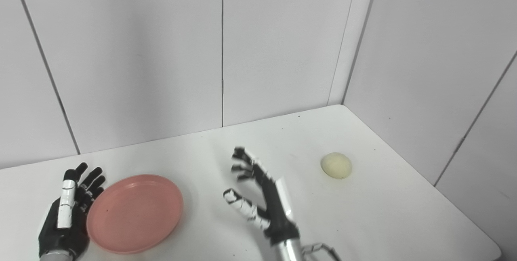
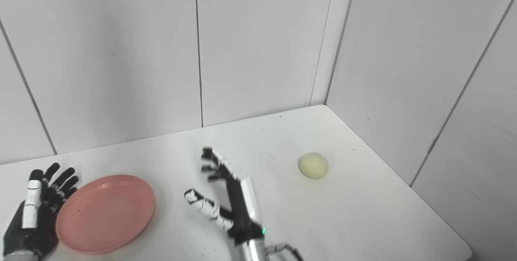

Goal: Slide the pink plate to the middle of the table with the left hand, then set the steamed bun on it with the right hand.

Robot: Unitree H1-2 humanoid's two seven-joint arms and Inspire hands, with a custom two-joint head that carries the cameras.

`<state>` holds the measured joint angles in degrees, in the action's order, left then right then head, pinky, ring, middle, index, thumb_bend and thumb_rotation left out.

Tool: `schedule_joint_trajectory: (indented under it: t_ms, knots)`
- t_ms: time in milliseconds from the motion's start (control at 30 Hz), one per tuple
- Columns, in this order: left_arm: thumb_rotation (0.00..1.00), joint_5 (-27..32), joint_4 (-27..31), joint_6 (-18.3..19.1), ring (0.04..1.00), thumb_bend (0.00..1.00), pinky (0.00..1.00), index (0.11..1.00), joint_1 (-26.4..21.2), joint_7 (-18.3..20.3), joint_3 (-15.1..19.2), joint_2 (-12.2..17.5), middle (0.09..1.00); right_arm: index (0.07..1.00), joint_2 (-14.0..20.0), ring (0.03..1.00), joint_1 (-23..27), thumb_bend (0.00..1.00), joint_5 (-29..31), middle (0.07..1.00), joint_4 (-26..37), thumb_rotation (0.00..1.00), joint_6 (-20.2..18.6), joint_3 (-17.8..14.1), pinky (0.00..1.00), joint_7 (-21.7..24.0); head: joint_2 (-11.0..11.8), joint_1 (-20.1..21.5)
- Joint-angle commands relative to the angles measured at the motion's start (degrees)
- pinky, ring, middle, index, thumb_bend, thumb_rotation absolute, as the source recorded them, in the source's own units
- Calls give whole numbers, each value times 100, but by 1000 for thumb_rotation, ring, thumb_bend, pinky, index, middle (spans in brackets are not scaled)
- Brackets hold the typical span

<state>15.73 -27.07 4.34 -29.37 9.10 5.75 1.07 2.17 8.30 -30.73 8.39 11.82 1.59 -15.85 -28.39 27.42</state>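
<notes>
- Desk [image 1: 250, 148]: white top, rounded far-right corner, a few small dark specks scattered on the surface.
- Back wall [image 1: 141, 51]: pale grey panels split by thin dark vertical seams; meets the desk's far edge.
- Side wall [image 1: 436, 71]: same panels, running along the desk's right edge, with diagonal seams.

White table [image 1: 242, 148]: pink plate [image 1: 134, 212] left, steamed bun [image 1: 336, 165] right.

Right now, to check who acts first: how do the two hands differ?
The left hand is beside the pink plate, against its left rim; the right hand is raised mid-table, apart from the steamed bun. The left's fingers stretch out; the right's curl. Both are open and hold nothing.
</notes>
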Motion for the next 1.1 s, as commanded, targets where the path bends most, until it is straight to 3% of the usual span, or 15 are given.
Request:
schedule_joint_trajectory:
  t_ms: [0, 67, 167, 433, 533, 800, 1067]
  knots:
    - [801, -59, -52, 47, 902, 795, 957, 912, -91, -23, -23, -3, 874, 801, 223, 778, 229, 827, -440, 823, 188, 940, 201, -69, 723, -167, -6, -1]
    - [798, -40, -51, 20, 905, 782, 958, 912, -88, 17, -31, 4, 876, 808, 440, 830, 297, 869, -757, 840, 228, 948, 39, -171, 763, -240, 0, -3]
    - [795, -36, -51, 19, 912, 767, 965, 925, -86, 59, -51, 22, 881, 812, 696, 823, 375, 910, -1028, 836, 329, 932, -323, -463, 772, -236, 0, -3]
    - [805, -32, 85, 43, 911, 746, 963, 922, 3, 94, -101, 32, 884, 806, 1112, 825, 528, 837, -1541, 837, 135, 820, -1132, -1038, 836, -280, 14, -110]
    - [817, -84, 178, 82, 913, 746, 956, 923, 56, 74, -146, 48, 884, 802, 1189, 831, 603, 814, -1771, 838, 44, 705, -1533, -1108, 866, -316, -2, -139]
    - [822, -128, 517, 283, 910, 732, 941, 928, 224, 41, -159, 71, 880, 801, 1412, 858, 766, 861, -2142, 842, -546, 663, -2595, -1184, 987, -244, -84, -109]
    - [794, -87, 474, 322, 893, 762, 924, 918, 210, 89, -148, 41, 862, 793, 1573, 859, 812, 866, -1905, 844, -1287, 525, -2959, -1142, 979, -372, -95, -109]
